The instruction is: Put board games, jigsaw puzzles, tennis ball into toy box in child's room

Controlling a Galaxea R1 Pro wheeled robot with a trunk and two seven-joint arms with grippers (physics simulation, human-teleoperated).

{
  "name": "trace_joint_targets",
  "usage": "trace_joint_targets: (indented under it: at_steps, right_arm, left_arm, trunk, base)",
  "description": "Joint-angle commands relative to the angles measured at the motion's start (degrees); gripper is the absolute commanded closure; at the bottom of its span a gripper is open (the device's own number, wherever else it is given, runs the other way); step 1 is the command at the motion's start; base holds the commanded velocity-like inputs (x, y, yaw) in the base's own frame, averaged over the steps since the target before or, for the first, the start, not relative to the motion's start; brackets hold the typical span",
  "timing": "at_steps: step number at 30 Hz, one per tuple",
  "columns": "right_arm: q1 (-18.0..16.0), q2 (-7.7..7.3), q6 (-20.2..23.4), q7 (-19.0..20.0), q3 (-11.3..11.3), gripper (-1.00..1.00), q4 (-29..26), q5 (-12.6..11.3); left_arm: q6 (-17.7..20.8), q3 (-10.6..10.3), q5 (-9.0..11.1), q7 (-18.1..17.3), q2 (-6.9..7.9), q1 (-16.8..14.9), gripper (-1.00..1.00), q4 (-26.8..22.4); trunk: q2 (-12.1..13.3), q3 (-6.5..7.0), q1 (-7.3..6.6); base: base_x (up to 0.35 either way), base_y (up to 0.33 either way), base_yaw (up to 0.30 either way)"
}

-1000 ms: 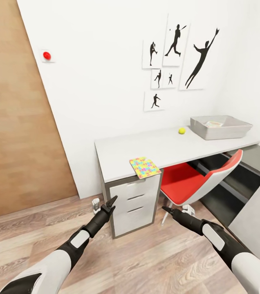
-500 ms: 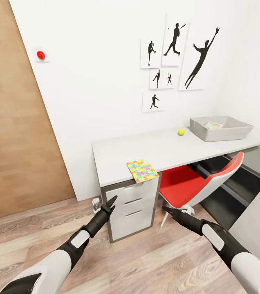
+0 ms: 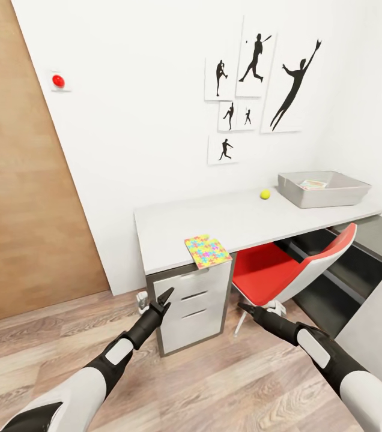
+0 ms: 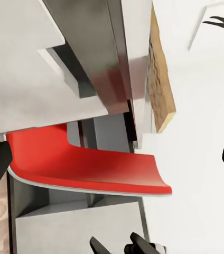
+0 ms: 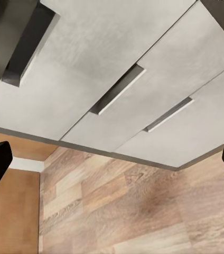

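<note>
We are rolling in on the table, and the whole head view has slid a touch since a second ago: the red wall button has moved toward the upper left of the frame and the drawer unit sits a little further left and lower. That is our camera moving, not the furniture. The arms hold the same pose as before.

The left gripper, low in the frame just left of the drawers, has its fingers spread open with nothing between them. In its wrist view we catch the red chair seat. The right gripper, near the centre bottom in front of the red chair, looks slim in the head view, yet its wrist view shows dark fingertips at opposite edges of the frame, so we read it as open and empty, facing the drawer fronts.

One jigsaw puzzle lies at the table's front edge, overhanging it above the drawers. The tennis ball rests further back, right of centre, just beside the toy box at the far right end. Something colourful already lies inside that bin, too small to name.

Our reading: this is the approach, and the puzzle is the nearest pick.
</note>
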Motion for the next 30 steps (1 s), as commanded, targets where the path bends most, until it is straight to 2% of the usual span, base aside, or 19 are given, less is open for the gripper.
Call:
trace_joint_targets:
  at_steps: [1, 14, 17, 21, 23, 26, 28, 30]
  right_arm:
    - [-0.04, -0.1, 0.21, 0.01, 0.28, -1.0, -0.01, -0.55]
    - [-0.06, -0.43, 0.54, 0.31, 0.32, -1.0, -0.45, -0.54]
    - [-0.07, -0.57, 1.65, 2.49, 0.45, -1.0, -1.14, -0.52]
    - [-0.07, -1.3, 8.52, 11.41, 0.6, -1.0, -5.05, -0.08]
    - [-0.03, -1.75, 11.58, 13.81, 0.69, -1.0, -7.8, 0.01]
    - [0.68, -2.21, 16.07, 15.7, 0.77, -1.0, -14.49, 0.12]
    - [2.92, -2.56, 19.93, 16.1, 0.6, -1.0, -21.53, 0.14]
    - [4.49, -3.28, 22.08, 16.11, 0.46, -1.0, -25.58, 0.12]
  left_arm:
    - [0.6, 0.33, 0.08, -0.18, -0.03, -0.03, -1.0, 0.01]
    - [0.59, 0.33, -0.01, -0.18, -0.58, -0.02, -1.0, 0.01]
    - [0.59, 0.33, -0.04, -0.18, -0.6, -0.02, -1.0, 0.01]
    - [0.59, 0.33, -0.09, -0.18, -0.57, -0.04, -1.0, 0.01]
    - [0.59, 0.33, -0.09, -0.18, -0.57, -0.03, -1.0, 0.01]
    - [0.59, 0.33, -0.09, -0.15, -0.57, -0.04, -1.0, 0.01]
    - [0.59, 0.33, -0.09, -0.14, -0.57, -0.04, -1.0, 0.01]
    - [0.59, 0.33, -0.09, -0.14, -0.57, -0.03, -1.0, 0.01]
  trunk:
    - [-0.03, -0.05, 0.0]
    - [-0.03, -0.05, 0.0]
    - [-0.03, -0.05, 0.0]
    - [-0.03, -0.05, 0.0]
    - [-0.03, -0.05, 0.0]
    - [-0.03, -0.05, 0.0]
    - [-0.03, -0.05, 0.0]
    - [-0.03, -0.05, 0.0]
  base:
    - [0.0, -0.013, 0.0]
    - [0.022, -0.155, 0.0]
    - [0.004, -0.017, 0.0]
    - [0.001, -0.005, 0.0]
    - [0.0, -0.001, 0.0]
    - [0.0, 0.0, 0.0]
    - [0.0, 0.0, 0.0]
    - [0.0, 0.0, 0.0]
